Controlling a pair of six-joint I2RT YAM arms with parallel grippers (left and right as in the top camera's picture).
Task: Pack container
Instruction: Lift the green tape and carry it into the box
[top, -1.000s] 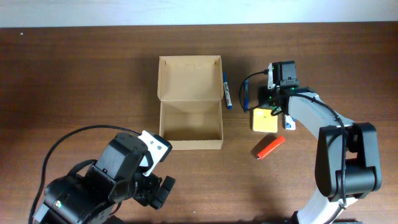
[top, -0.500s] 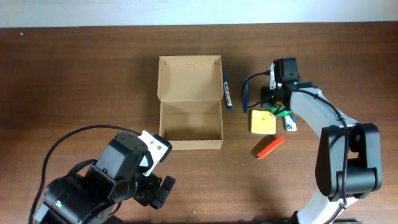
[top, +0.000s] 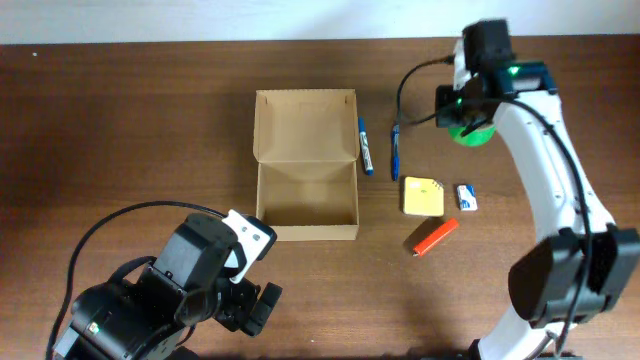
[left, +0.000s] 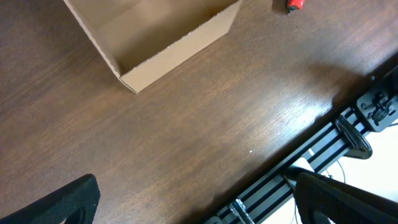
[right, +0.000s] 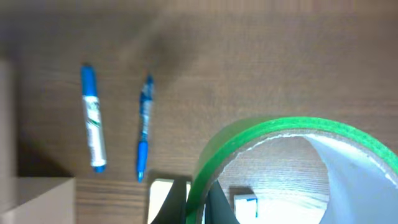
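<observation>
- Blue marker (top: 365, 145) carried a white label; its print was too small to read.
- Container (top: 305, 165) sat open mid-worktop (top: 150, 120), lid flap folded back.
- Right fingers (right: 179, 202) clamped the green tape roll (top: 470, 132), which had moved away from the yellow notepad (top: 423, 195).
- Left fingers (left: 71, 202) were spread wide, holding nothing.

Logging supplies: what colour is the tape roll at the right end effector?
The tape roll is green; the right wrist view shows it best.
</observation>
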